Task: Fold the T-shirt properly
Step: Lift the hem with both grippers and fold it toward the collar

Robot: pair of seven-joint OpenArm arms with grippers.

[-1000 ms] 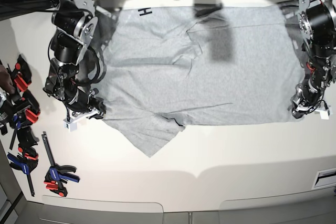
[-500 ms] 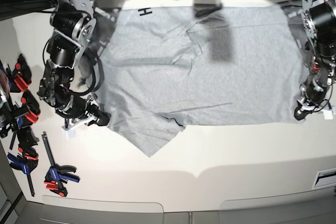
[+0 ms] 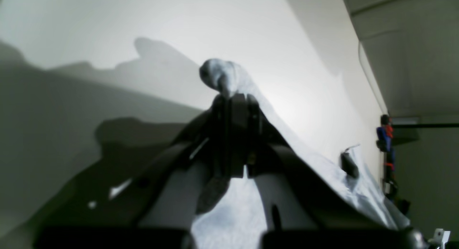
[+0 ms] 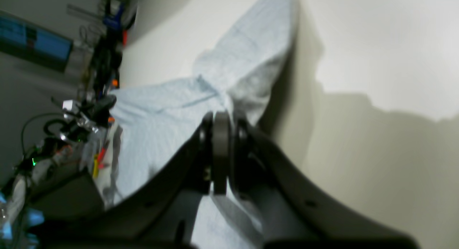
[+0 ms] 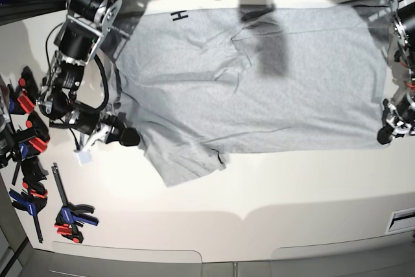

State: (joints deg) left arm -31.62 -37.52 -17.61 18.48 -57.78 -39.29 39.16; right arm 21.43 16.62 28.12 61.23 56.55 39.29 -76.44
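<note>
While both tools (image 5: pixel 130 138) (image 5: pixel 384 135) pinch its corners, grey T-shirt (image 5: pixel 259 89) lies wrinkled, lettering showing

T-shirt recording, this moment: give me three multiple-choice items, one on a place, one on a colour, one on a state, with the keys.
1. Where do the black letters on the light heather-grey cotton T-shirt show in the base view?
A. near its far edge, toward the view's left
B. at its middle
C. on the near sleeve

2. What colour is the table under the shirt?
A. dark wood
B. off-white
C. green

3. How do the two pincers stand?
A. both wide open above the cloth
B. one open, one shut
C. both shut on the shirt's cloth

Key: 1 A, the letters sit at the far edge near the left; 2 B, the bare surface is pale cream; 3 C, the left pincer pinches a bunched fold and the right pincer clamps cloth too.
</note>
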